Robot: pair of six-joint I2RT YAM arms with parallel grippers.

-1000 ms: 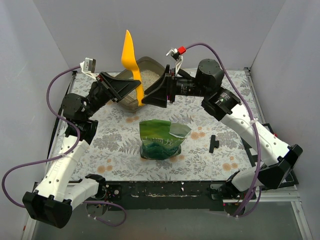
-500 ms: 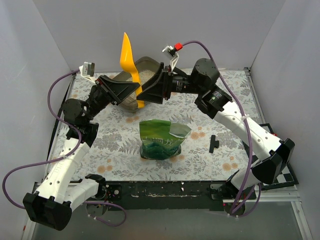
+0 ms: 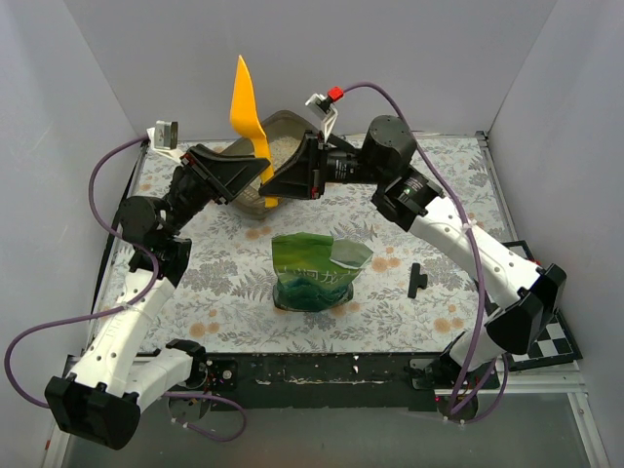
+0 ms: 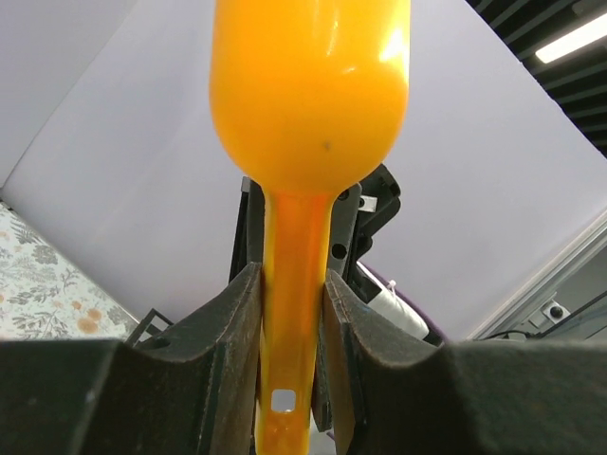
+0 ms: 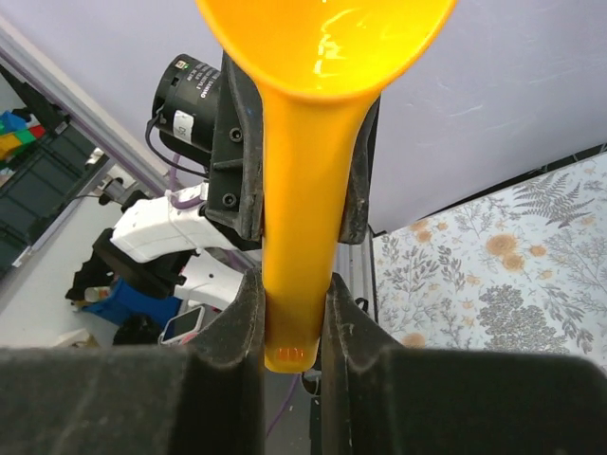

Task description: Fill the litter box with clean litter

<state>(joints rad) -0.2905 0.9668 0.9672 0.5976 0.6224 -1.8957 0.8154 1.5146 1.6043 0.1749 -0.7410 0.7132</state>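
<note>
The yellow scoop (image 3: 247, 107) stands upright above the back of the table, bowl up. My left gripper (image 3: 259, 168) is shut on its handle, seen pinched between the fingers in the left wrist view (image 4: 289, 284). My right gripper (image 3: 277, 181) comes from the opposite side and is also shut on the handle's lower end (image 5: 292, 294). Behind and under both grippers lies the litter box (image 3: 291, 121), a grey-brown tray partly hidden by them. Pale clean litter (image 3: 283, 146) shows inside it. The green bag (image 3: 317, 269) stands open at mid-table.
A small black part (image 3: 417, 279) lies on the floral cloth right of the bag. Grey walls close in the back and both sides. The two arms cross the space over the back half of the table.
My right gripper has moved left to the scoop and shut on its handle. The left gripper has kept its hold, and the scoop has shifted slightly left.
</note>
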